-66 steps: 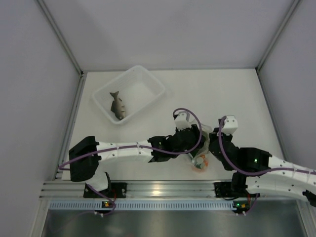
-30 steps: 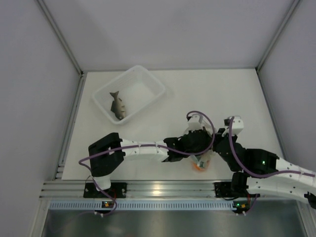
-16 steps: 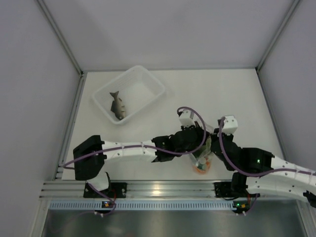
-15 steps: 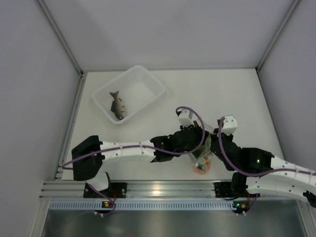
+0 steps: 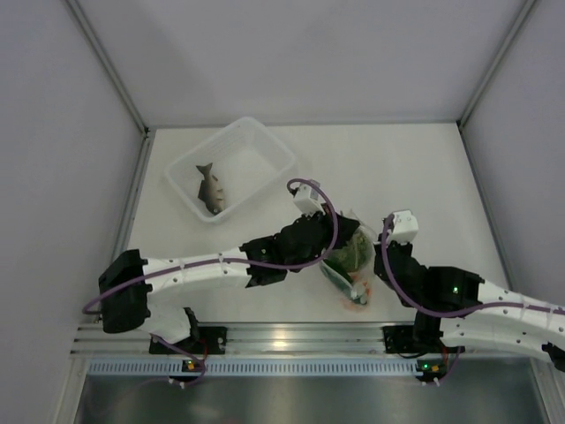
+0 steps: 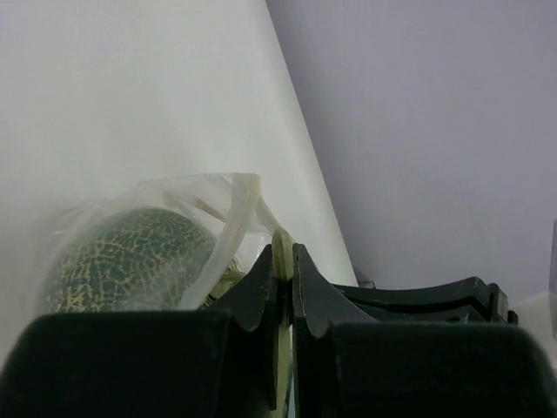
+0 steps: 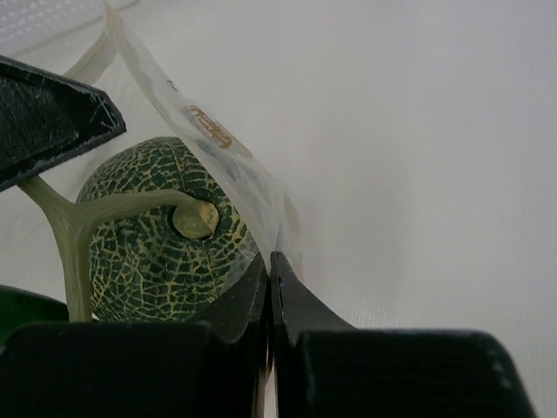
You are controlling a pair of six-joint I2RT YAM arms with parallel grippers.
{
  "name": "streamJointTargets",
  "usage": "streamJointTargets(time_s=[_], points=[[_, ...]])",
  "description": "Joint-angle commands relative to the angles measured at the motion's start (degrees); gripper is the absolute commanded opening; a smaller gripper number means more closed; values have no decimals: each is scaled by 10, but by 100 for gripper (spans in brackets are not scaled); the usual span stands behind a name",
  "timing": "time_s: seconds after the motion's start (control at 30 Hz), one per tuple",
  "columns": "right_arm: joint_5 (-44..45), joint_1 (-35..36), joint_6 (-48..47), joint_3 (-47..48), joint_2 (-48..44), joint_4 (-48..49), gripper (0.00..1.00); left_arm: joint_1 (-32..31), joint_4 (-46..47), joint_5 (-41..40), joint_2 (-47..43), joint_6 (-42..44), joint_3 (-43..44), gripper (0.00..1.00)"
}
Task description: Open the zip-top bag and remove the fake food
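The clear zip-top bag lies between both grippers near the table's front. My left gripper is shut on the pale stem of the round green netted ball, which sits at the bag's mouth. It also shows in the left wrist view and the right wrist view. My right gripper is shut on the bag's plastic edge. Orange print is on the bag. A dark green piece shows beside the ball. The grey-brown fish lies in the basket.
The white perforated basket stands at the back left of the table. Grey walls enclose the table on three sides. An aluminium rail runs along the front edge by the arm bases.
My left gripper has moved up. The bag has stretched open and the green netted ball now shows at its mouth. The right gripper stayed put.
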Motion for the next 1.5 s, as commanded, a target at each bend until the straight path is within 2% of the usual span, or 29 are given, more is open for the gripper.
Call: streamJointTargets(time_s=[0.0,0.1,0.3,0.6,0.77,0.93,1.03,1.17,1.47], points=[[4,-6,-13,10,9,43,0,7,67,50,-30,-21,-14,0],[24,-8,-16,13,30,43,0,17,110,88,-47,-34,-39,0],[28,-24,-17,18,57,46,0,52,127,148,-80,-58,-64,0],[-15,-71,-62,44,76,63,0,123,199,308,-93,-106,-99,0],[-28,-89,-99,78,97,66,0,143,238,354,-88,-117,-114,0],[-62,-88,-120,132,127,65,0,157,276,415,-51,-120,-90,0],[-81,-89,-133,166,148,50,0,160,291,483,-25,-110,-54,0],[-73,-89,-137,195,177,25,0,161,290,511,-11,-112,-27,0],[-68,-98,-131,168,182,37,0,179,290,511,-37,-118,-44,0]])
